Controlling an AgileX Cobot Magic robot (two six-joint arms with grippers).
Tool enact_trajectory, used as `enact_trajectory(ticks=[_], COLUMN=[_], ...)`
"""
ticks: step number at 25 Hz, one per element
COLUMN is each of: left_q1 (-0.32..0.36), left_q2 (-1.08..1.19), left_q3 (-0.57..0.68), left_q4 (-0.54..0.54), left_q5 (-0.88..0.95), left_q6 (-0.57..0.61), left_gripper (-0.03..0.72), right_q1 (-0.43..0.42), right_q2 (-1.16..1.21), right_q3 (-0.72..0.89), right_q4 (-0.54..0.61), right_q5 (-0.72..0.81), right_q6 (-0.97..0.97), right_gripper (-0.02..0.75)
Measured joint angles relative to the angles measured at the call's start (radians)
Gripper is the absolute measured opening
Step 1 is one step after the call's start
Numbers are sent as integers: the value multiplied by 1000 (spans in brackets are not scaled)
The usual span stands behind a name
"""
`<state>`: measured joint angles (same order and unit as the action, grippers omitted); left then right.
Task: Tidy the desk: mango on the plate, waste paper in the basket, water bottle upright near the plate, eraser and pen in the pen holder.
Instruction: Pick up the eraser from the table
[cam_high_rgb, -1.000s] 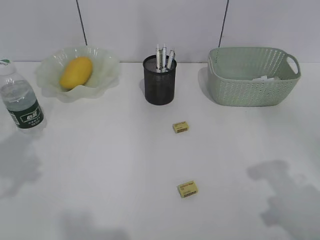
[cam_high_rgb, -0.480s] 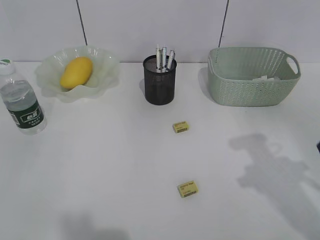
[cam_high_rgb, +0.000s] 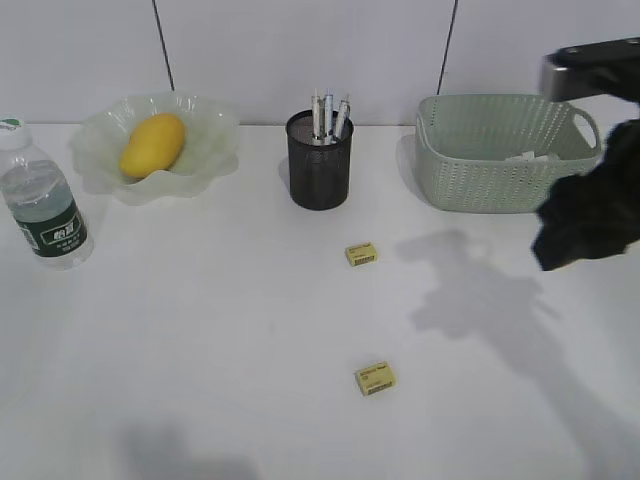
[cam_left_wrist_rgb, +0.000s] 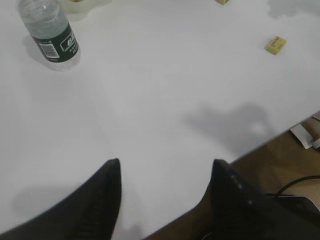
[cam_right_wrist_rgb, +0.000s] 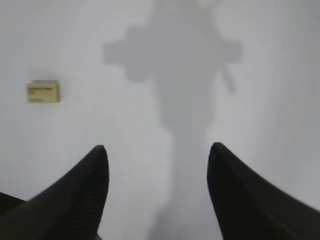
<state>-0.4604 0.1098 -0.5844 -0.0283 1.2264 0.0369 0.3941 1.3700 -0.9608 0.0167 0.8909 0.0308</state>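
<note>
You've got two small yellow rectangular erasers loose on the white desk (cam_high_rgb: 200, 330): one (cam_high_rgb: 361, 254) just in front of the black wire-mesh pen holder (cam_high_rgb: 320, 165), which has pens (cam_high_rgb: 328, 117) in it, the other (cam_high_rgb: 375, 378) nearer the front edge. The yellow-orange oval mango (cam_high_rgb: 153, 145) sits on the pale green ruffled glass plate (cam_high_rgb: 205, 150). The clear water bottle with its green label (cam_high_rgb: 42, 205) stands upright near the plate's left. White waste paper (cam_high_rgb: 530, 156) lies in the sage-green woven-pattern basket (cam_high_rgb: 500, 170). Your right gripper (cam_right_wrist_rgb: 157, 160) hovers wide open, empty, above bare desk; left gripper (cam_left_wrist_rgb: 165, 172) also wide, empty.
</note>
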Motion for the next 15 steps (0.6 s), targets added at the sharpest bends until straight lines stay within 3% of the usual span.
enact_trajectory(ticks=[7,15], left_q1=[0,0], left_q2=[-15,-16], left_q3=[22,25], left_q4=[-21,-23], left_q5=[-72,-98], left_q6=[0,0], left_gripper=[438,438], right_q1=[141,216], right_q2=[135,233], right_q3=[-72,-132], right_q4=[4,4], right_q5=[3,4], right_q6=[23,73], right_gripper=[494,494])
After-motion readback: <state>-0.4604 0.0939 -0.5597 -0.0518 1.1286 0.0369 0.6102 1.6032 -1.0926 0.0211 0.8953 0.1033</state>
